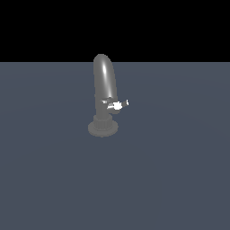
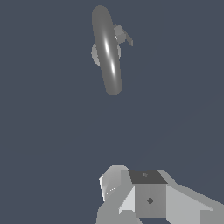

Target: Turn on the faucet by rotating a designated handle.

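Dark matte surface [image 1: 179, 179] spreads wide around the glossy grey arched faucet [image 1: 104, 81]; its thin handle [image 1: 117, 105] juts sideways. Whether the claw [image 2: 148, 197] is open cannot be told.

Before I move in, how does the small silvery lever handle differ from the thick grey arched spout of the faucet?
The small silvery lever handle is far thinner and shorter than the thick grey arched spout. The handle juts sideways from the lower stem toward the exterior view's right, while the spout rises tall and curves over at its top. The handle ends in a bright white tip; the spout is uniform grey with a long glossy highlight. Both look metallic and belong to the same faucet on the round stepped base.
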You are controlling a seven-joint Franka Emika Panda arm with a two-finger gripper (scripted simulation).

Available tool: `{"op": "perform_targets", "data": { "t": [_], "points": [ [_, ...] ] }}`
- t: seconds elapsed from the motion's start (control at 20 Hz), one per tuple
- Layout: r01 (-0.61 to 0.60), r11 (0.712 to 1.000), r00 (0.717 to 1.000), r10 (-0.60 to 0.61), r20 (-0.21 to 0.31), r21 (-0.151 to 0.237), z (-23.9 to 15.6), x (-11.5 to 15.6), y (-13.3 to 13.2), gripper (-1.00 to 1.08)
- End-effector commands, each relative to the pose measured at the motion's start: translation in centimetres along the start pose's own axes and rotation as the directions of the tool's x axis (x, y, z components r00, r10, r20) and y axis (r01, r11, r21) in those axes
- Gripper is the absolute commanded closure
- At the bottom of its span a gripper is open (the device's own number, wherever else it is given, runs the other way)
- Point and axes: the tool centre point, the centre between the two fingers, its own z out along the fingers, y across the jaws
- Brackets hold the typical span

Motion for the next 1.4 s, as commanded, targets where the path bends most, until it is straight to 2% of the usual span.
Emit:
{"op": "perform_targets", "data": {
  "t": [0.0,0.35,0.65,1.0,1.35],
  "points": [
    [0.000,1.000,1.000,0.000,0.000,0.000,0.0,0.0,0.0,1.08],
    [-0.015,1.000,1.000,0.015,0.019,0.006,0.0,0.6,-0.2,1.08],
    [-0.053,0.998,0.996,0.052,0.066,0.019,-0.1,2.0,-0.8,1.08],
    [-0.129,0.991,0.980,0.122,0.159,0.038,0.0,4.7,-1.6,1.08],
    [-0.225,0.973,0.940,0.202,0.274,0.053,0.5,8.2,-2.4,1.08]
  ]
}}
